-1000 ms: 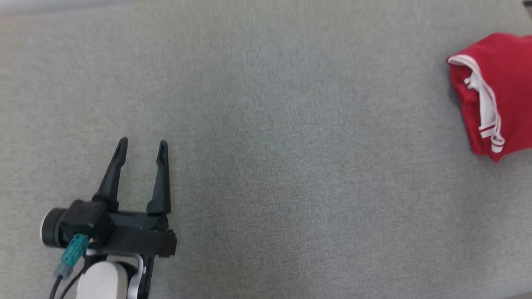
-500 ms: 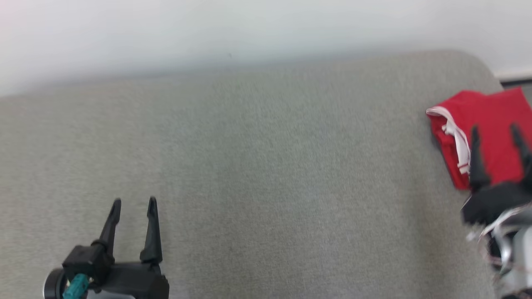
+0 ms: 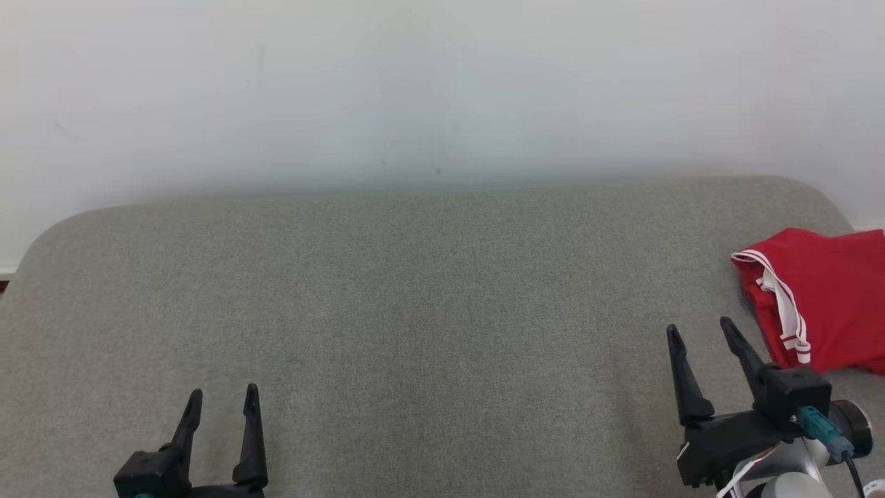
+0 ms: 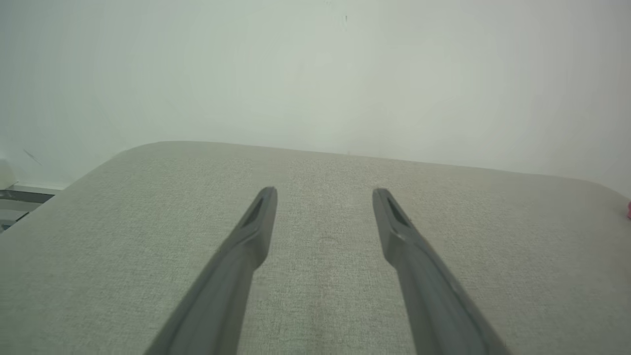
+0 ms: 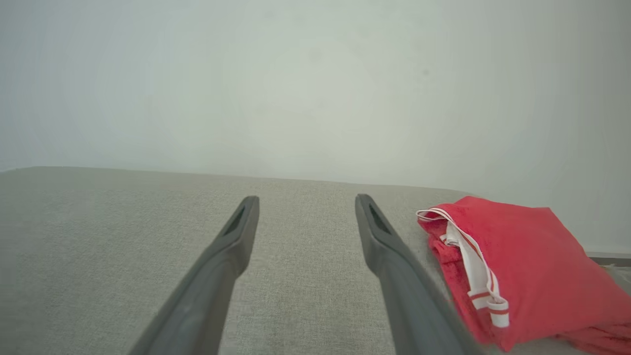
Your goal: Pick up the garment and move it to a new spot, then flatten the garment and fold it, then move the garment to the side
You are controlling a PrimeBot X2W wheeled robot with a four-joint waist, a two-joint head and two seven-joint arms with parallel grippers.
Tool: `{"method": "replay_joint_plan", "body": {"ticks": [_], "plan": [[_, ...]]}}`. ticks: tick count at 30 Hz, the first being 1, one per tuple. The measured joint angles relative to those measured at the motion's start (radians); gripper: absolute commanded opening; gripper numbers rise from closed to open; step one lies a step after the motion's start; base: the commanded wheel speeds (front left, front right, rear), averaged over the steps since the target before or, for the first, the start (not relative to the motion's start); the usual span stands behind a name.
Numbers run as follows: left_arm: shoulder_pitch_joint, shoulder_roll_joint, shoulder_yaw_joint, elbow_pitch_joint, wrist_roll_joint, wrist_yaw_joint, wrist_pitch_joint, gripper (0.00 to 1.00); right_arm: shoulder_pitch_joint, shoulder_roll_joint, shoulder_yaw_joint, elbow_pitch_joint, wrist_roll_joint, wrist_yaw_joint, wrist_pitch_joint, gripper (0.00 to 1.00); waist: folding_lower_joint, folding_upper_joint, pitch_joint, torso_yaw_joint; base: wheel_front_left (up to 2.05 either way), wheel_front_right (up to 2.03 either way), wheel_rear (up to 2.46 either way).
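Observation:
The garment [image 3: 830, 297] is red with white striped trim and lies folded at the far right of the grey cushion; the right wrist view shows the garment [image 5: 517, 266] just right of my fingers. My right gripper [image 3: 698, 330] is open and empty, a little to the left of the garment and apart from it. At the lower left my left gripper [image 3: 222, 394] stands open with nothing in it. In its own view the left gripper [image 4: 324, 193] hovers over bare fabric.
The grey padded surface [image 3: 429, 325] has rounded back corners and ends at a pale wall [image 3: 442, 90]. The surface drops off at its left edge [image 4: 59, 190], with floor beyond. A tiny red speck of the garment [image 4: 629, 211] shows at the left wrist view's right edge.
The head camera has tilted up, bringing the wall and back edge into view. My right gripper has come off the garment and now sits left of it, open.

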Motion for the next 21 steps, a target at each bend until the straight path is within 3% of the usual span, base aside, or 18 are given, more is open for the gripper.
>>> {"method": "replay_joint_plan", "body": {"ticks": [21], "plan": [[-0.009, 0.0, -0.004, 0.053, -0.003, 0.002, 0.0, 1.0, 0.041, 0.07, -0.047, 0.064, -0.026, 0.0, -0.035, 1.0, 0.0002, 0.0002, -0.044, 0.022, 0.0, 0.0, 0.0]]}}
